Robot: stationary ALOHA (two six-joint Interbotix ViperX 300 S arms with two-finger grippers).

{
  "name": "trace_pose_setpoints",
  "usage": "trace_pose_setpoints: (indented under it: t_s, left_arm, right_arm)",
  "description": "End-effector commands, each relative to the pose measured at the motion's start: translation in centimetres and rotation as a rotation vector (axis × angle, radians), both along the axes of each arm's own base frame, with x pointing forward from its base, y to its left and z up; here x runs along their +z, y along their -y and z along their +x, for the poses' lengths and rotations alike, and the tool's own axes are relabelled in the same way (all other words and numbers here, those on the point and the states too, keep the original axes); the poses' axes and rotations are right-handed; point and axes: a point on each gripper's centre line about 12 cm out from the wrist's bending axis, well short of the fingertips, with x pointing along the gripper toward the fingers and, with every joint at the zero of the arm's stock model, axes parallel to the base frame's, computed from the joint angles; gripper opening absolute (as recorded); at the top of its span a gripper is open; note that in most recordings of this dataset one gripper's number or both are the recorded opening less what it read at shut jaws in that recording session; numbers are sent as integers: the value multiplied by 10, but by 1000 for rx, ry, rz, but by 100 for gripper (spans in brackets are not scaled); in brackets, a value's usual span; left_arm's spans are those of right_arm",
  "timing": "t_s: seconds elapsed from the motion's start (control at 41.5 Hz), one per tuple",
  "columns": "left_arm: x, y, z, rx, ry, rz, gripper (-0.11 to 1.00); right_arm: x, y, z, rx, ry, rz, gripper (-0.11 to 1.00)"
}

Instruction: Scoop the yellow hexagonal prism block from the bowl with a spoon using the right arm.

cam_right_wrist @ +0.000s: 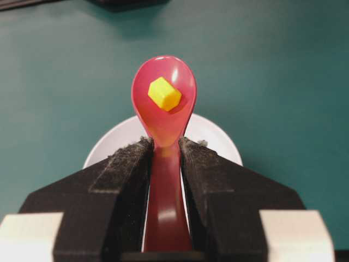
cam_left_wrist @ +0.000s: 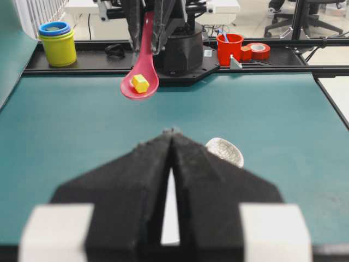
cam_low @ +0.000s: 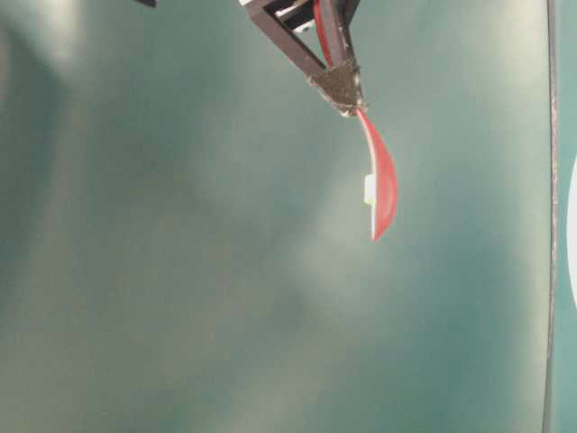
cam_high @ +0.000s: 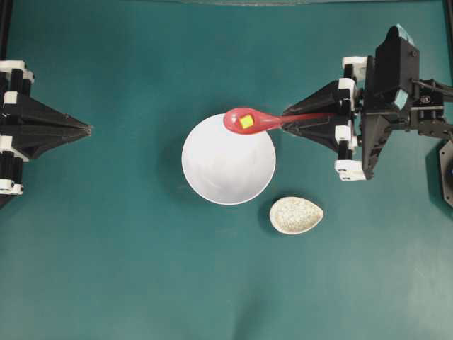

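Note:
My right gripper (cam_high: 287,120) is shut on the handle of the red-pink spoon (cam_high: 249,121). The spoon head hangs in the air over the far right rim of the white bowl (cam_high: 219,170). The yellow hexagonal block (cam_high: 246,122) lies in the spoon head; it also shows in the right wrist view (cam_right_wrist: 164,94) and the left wrist view (cam_left_wrist: 140,83). The bowl looks empty. My left gripper (cam_high: 88,129) is shut and empty at the left edge, well apart from the bowl.
A small speckled oval spoon rest (cam_high: 296,215) lies to the right of the bowl, toward the near side. Behind the table, in the left wrist view, stand stacked yellow and blue cups (cam_left_wrist: 56,42), a red cup (cam_left_wrist: 229,48) and tape rolls (cam_left_wrist: 256,51).

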Motion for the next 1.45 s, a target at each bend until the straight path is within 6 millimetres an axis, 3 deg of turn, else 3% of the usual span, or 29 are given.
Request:
trace_pose_setpoints:
  t_s: [0.0,1.422]
  left_arm:
    - [10,0,2,1,31,3,0]
    - [8,0,4,0,24,15,0]
  right_arm:
    - [10,0,2,3,39,-19,24]
    - [12,1,3,2,64,-32,24]
